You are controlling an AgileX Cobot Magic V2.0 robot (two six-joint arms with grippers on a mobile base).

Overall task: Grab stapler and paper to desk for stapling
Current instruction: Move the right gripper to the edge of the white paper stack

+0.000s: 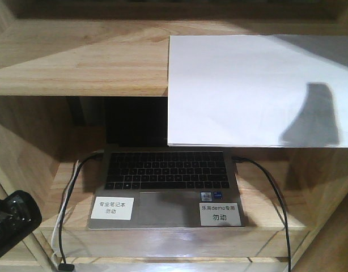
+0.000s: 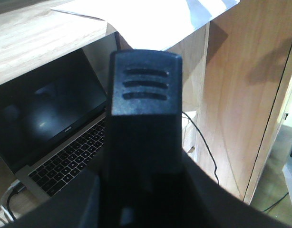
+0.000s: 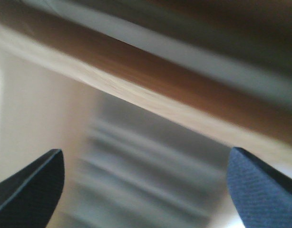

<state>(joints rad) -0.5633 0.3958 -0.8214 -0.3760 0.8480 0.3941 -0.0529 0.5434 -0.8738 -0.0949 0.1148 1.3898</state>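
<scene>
White paper [image 1: 247, 85] at far right, overhanging an open laptop [image 1: 165, 181], right hand [image 3: 146, 185] wide open, empty, left hand [image 2: 145, 61] closed

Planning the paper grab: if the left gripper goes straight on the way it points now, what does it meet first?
The left gripper would likely meet the paper first, at its edge overhanging above the laptop; depth is unclear here.

White paper [image 1: 247, 85], grey-shadowed, on pale wood-grain shelf [image 1: 77, 62]; silver laptop [image 1: 165, 212], black keys [image 1: 165, 170], white labels [image 1: 111, 208] bearing black characters; black cables [image 1: 286, 226]; right gripper [image 3: 146, 187] with dark-blue, finely woven pads [image 3: 260, 190].
</scene>
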